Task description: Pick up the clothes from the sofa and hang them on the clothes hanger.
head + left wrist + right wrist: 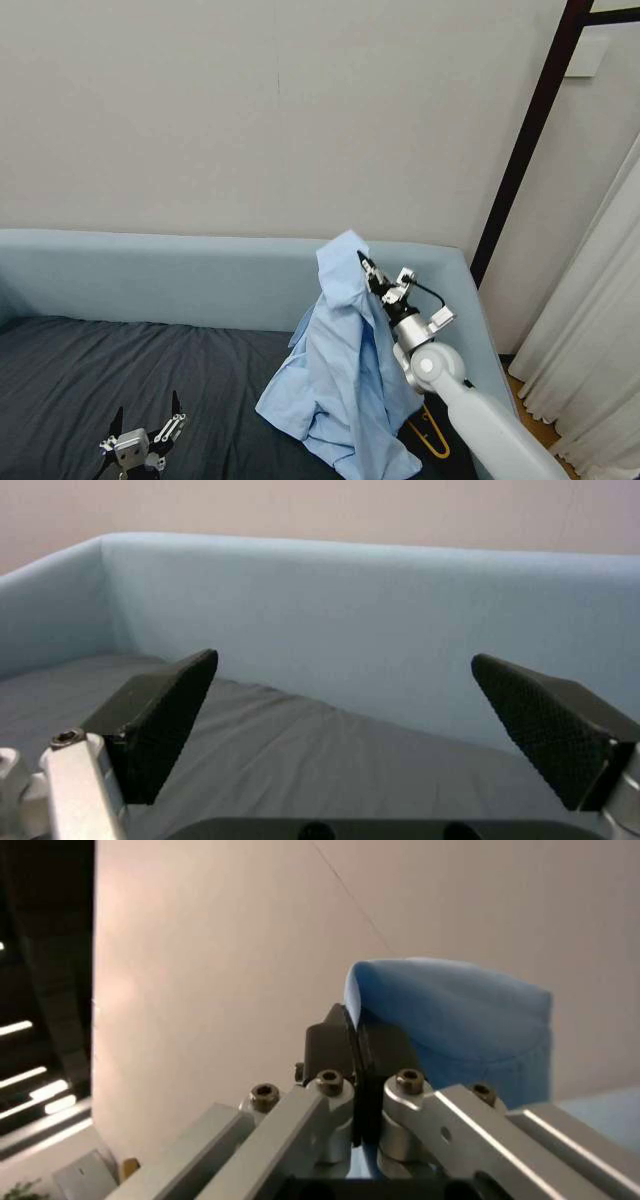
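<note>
Right claw (362, 260) pinches the blue shirt (340, 385), which half hides a hanger (434, 438).

Shirt (345, 385) hung from right tool (363, 260) over sofa (150, 280), hanger (432, 432) on sofa beneath shirt, left tool (147, 405) farther left

White arm (490, 420) ends in silver bolted brackets (290, 1136), black textured jaws.

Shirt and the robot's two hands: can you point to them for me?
blue shirt (345, 390): head view, middle of the hanging cloth.
right gripper (363, 262): head view, fingertips pinching the shirt's top.
left gripper (146, 406): head view, midway between its open fingertips.
</note>
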Robot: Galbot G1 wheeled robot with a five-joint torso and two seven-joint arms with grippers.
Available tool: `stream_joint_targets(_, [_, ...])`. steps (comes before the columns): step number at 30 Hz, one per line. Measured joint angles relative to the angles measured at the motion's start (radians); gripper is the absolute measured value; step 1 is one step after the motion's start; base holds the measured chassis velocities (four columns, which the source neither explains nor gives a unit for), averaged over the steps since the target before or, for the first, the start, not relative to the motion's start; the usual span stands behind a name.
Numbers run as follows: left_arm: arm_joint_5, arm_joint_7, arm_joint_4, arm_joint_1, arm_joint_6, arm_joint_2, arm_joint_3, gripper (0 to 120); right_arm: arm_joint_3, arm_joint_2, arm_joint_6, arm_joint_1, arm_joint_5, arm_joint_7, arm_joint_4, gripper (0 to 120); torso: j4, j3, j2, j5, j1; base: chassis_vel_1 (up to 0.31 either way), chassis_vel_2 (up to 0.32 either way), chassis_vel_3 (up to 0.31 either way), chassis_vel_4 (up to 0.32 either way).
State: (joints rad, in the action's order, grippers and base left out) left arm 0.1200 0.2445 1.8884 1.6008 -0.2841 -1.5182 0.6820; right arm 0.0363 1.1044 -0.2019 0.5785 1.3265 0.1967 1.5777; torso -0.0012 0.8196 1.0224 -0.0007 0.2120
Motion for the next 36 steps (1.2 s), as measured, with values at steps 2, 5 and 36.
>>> stream_joint_targets(2, [0.001,0.000,0.002,-0.001,0.000,0.000,-0.001,100,0.005,-0.027,0.012,-0.048,0.055,-0.018,0.054,0,-0.0001,0.000,0.000,-0.0001,0.000,0.000,0.000,0.000,0.000])
stream_joint_targets(5, [0.001,0.000,0.002,-0.002,0.000,-0.002,-0.003,100,0.007,-0.045,0.016,-0.085,0.085,-0.018,0.070,0,-0.0001,0.000,0.000,-0.0002,0.000,0.000,0.000,0.000,0.000])
stream_joint_targets(36, [0.007,-0.007,0.021,-0.050,0.017,-0.030,-0.035,100,0.137,-0.402,0.127,-0.430,0.236,-0.004,0.179,0,0.0003,0.000,0.000,-0.0003,0.000,0.000,0.000,0.000,0.000])
